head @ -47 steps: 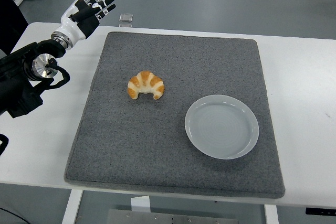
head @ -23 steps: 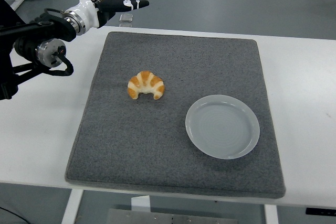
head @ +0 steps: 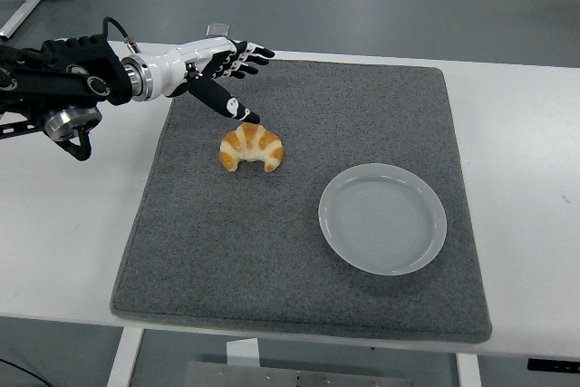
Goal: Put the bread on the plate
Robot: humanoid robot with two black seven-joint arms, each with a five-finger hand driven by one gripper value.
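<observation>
A white table [head: 72, 224] carries a large grey felt mat [head: 272, 260] that covers most of its top, and everything the task needs lies on that mat. Toward the mat's right, nearer the front edge, sits a round pale grey plate [head: 382, 218], bare and untouched. Left of it and a little farther back, well apart from the plate, lies the bread, a golden croissant [head: 252, 148] with its horns curving toward the near edge. The robot's left arm comes in from the left edge, and its left hand [head: 220, 70] has moved a good way in the last second: it was raised beyond the table's far left corner with the fingers pointing upward, then swung level, and now reaches in over the mat's far left part, just behind the croissant. Its fingers are spread apart and hold nothing; the thumb [head: 228, 102] angles down toward the croissant's back edge and looks very close to it, though contact cannot be told from here. The croissant and plate lie as before. That reads as the approach nearly done and the grasp not yet made; the carry to the plate is all still ahead. The right arm is out of view.
</observation>
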